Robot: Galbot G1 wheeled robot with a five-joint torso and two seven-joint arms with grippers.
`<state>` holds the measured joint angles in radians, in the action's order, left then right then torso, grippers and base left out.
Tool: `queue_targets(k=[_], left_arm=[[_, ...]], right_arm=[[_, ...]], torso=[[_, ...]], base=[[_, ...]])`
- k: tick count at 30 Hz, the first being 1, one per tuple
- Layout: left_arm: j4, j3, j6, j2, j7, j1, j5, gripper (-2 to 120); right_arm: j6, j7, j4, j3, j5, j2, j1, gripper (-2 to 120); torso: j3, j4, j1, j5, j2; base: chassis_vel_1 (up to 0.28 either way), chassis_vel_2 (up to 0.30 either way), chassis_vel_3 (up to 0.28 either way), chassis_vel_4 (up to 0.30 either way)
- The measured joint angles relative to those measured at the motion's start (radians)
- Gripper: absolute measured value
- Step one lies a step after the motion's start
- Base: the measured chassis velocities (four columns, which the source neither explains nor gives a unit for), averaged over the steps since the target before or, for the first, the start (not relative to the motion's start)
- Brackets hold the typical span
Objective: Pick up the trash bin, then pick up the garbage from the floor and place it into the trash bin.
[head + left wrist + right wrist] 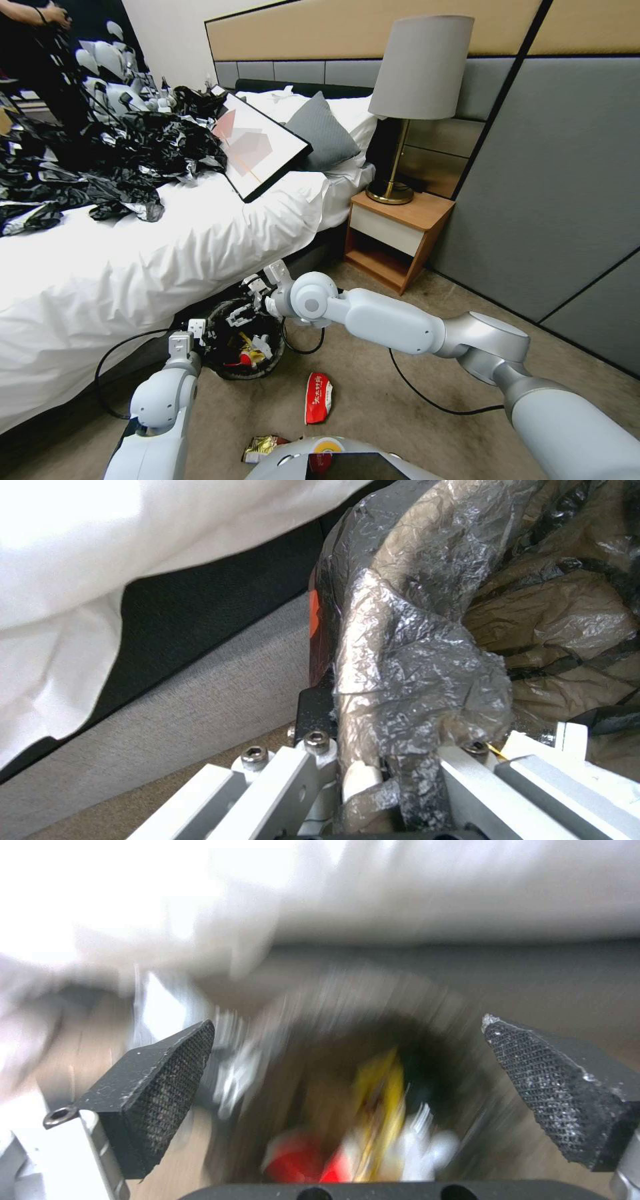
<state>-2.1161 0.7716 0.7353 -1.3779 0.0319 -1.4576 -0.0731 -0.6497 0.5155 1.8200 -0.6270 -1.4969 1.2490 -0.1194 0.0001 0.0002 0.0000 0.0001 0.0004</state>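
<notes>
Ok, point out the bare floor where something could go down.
Bare carpet lies between the red wrapper and the black cable, and before the nightstand. It is crowded at the trash bin, with both tools, left and right.

Counted one trash bin [235,371], bag-lined, by the bed. Two wrappers on the floor: one red-and-white wrapper [319,398], one gold foil wrapper [263,447] nearer. Far right: one lamp [417,87], one nightstand [398,235].
</notes>
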Motion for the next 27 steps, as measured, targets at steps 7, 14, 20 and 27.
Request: queue_targets(k=[7,14,20,27], left_arm=[[-0.027,0.006,0.000,0.006,0.001,-0.002,-0.008,0],[-0.049,0.007,0.000,0.012,0.014,-0.002,-0.014,0],[-0.050,0.006,0.000,0.012,0.014,-0.007,-0.018,0],[-0.046,0.002,0.000,0.011,0.011,-0.009,-0.021,0]], right_arm=[[0.127,-0.009,0.030,0.155,0.251,-0.125,0.038,100],[0.260,-0.051,0.050,0.415,0.511,-0.322,-0.115,100],[0.371,-0.176,0.044,0.780,0.893,-0.358,-0.573,100],[0.496,-0.253,0.029,1.008,1.159,-0.237,-0.947,100]], torso=[[0.000,0.0002,0.000,0.0005,0.000],[0.000,-0.0008,0.000,0.0002,0.000],[0.000,-0.0003,0.000,0.0005,0.000],[0.000,-0.0007,0.000,-0.0008,0.000]], base=[[0.000,0.000,0.000,0.000],[0.000,0.000,0.000,0.000],[0.000,0.000,0.000,0.000],[0.000,0.000,0.000,0.000]])
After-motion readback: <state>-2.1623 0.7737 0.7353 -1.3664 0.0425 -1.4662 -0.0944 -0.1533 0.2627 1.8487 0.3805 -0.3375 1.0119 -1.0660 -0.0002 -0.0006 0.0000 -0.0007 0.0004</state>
